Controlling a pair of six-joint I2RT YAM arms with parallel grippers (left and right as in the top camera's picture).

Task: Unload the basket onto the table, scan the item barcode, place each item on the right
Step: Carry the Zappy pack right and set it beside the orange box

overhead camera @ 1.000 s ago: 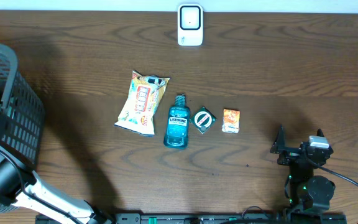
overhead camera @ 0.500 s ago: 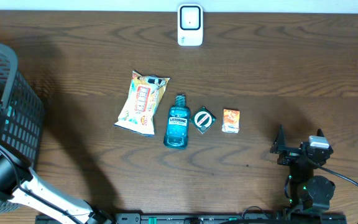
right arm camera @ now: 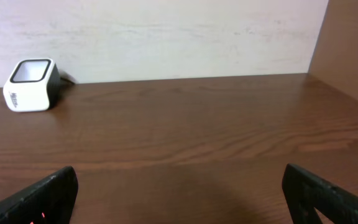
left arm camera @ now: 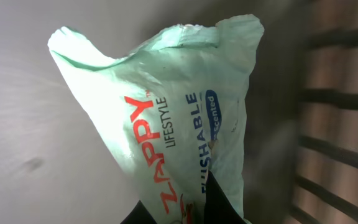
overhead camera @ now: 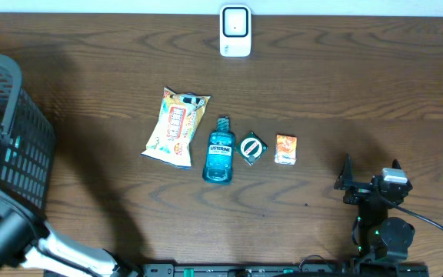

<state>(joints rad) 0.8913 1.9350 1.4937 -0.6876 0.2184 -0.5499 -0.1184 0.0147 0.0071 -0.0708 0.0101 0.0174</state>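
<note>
Now that the left gripper (left arm camera: 192, 205) has gone from spread wide to pressed together within the last second, its dark fingers pinch the lower edge of the pale green soft plastic wipes pack (left arm camera: 160, 93). The pack rises crumpled just above the fingertips. The dark slatted plastic basket (left arm camera: 340, 93) has its wall close to this gripper's right, so the pack looks to be inside the basket, not yet lifted out. From overhead the gripper itself is hidden in that basket.

The pick appears made. What remains is to raise the pack clear and carry it to the white box-shaped scanner (overhead camera: 235, 31), which sits well apart from this gripper at the table's far edge. Only brand lettering faces the wrist camera and no barcode shows, so the pack may need turning.

The right gripper (right arm camera: 179, 177) stays spread wide and holds nothing, with the scanner far ahead to its left.
</note>
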